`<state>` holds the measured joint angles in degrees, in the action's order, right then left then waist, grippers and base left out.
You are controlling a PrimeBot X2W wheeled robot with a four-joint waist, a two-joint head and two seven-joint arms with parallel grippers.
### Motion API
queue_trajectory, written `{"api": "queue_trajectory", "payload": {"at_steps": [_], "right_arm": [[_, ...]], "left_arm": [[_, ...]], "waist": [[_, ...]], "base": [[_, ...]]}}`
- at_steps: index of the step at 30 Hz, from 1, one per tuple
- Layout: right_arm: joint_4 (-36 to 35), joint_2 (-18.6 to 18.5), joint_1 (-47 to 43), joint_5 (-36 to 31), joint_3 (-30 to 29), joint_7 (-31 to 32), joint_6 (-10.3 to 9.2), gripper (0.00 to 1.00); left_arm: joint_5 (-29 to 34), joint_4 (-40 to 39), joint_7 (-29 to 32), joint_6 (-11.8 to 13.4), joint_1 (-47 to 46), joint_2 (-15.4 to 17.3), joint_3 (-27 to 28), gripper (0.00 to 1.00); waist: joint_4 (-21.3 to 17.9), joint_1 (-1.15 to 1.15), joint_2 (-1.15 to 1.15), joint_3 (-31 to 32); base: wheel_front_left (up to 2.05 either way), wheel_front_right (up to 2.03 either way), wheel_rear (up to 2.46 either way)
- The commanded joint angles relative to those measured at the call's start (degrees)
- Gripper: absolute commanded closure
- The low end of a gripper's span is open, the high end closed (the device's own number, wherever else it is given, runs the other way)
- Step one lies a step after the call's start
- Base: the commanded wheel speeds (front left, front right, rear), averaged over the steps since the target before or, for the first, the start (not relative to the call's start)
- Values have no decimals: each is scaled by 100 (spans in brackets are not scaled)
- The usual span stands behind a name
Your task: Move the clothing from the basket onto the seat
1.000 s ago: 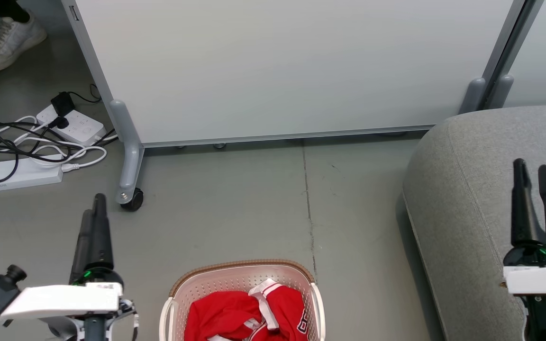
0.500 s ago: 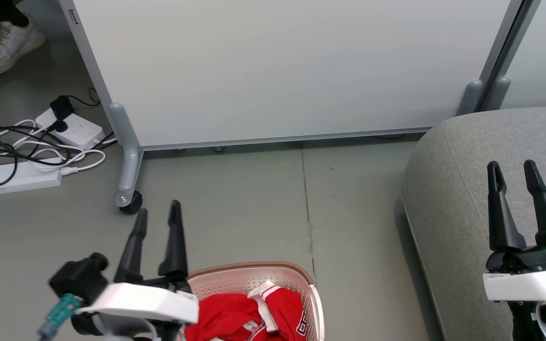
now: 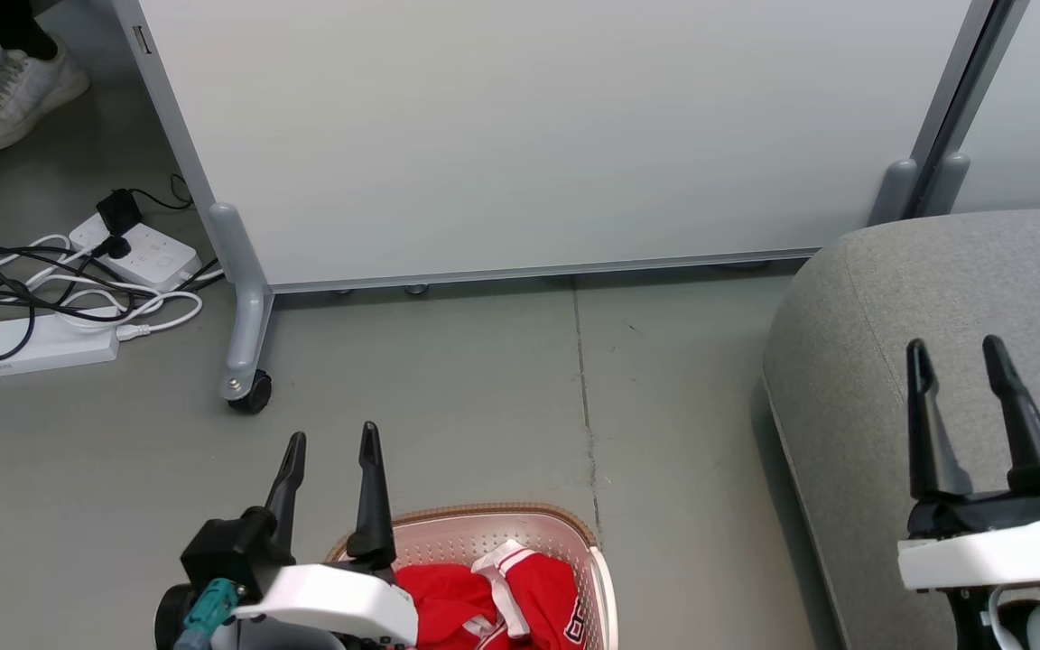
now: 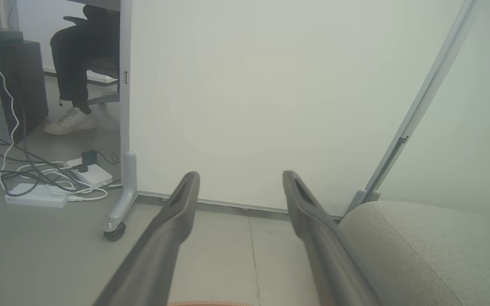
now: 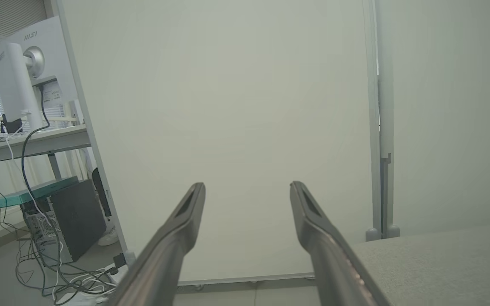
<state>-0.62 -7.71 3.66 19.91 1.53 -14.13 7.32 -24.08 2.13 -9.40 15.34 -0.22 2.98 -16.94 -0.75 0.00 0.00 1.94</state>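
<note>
Red clothing (image 3: 484, 600) with white bands and striped trim lies bunched in the pink perforated basket (image 3: 484, 531), brown-rimmed, at the bottom middle of the head view. My left gripper (image 3: 332, 439) is open, its fingers rising over the basket's left rim and pointing at the floor beyond. In the left wrist view that gripper (image 4: 238, 176) is spread wide, with a sliver of the basket's rim (image 4: 211, 303) at the bottom edge. The grey seat (image 3: 953, 298) is at the right. Over it my right gripper (image 3: 953, 343) stands open and empty, also spread in the right wrist view (image 5: 247, 187).
A white partition panel (image 3: 520, 126) on a castor leg (image 3: 249, 388) stands behind the basket. Power strips and tangled cables (image 3: 78, 280) lie on the floor at the left. A person's white shoe (image 3: 19, 90) is at the top left. Grey floor lies between basket and seat.
My left gripper has swung right from the floor to the basket's left rim and stayed open. My right gripper has stayed open and drifted a little left and down over the seat.
</note>
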Motion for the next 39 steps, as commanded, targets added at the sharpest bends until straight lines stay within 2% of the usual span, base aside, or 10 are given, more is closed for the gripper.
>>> {"api": "queue_trajectory", "payload": {"at_steps": [1, 8, 20, 29, 39], "right_arm": [[41, -15, -6, -210, -6, -28, 22, 0], [305, 55, 11, -640, 60, -47, 23, 0], [718, 222, 21, -1227, -3, -67, 25, 0], [864, 315, 42, -1701, -18, -78, 20, 0], [991, 409, 60, -2137, -37, -98, 22, 0]], "left_arm": [[180, 4, -54, 64, -73, 31, -42, 0], [514, 244, -153, 150, -71, 32, -159, 0], [985, 551, -306, 76, -29, 11, -218, 0], [1303, 594, -404, 191, -29, 4, -314, 0], [1137, 612, -516, 212, 65, 0, -197, 0]], "waist": [[1, 0, 0, 1], [-8, 0, 0, 13], [-25, 0, 0, 52], [-31, 0, 0, 74], [-42, 0, 0, 103]], "base": [[0, 0, 0], [0, 0, 0], [0, 0, 0], [0, 0, 0], [0, 0, 0]]}}
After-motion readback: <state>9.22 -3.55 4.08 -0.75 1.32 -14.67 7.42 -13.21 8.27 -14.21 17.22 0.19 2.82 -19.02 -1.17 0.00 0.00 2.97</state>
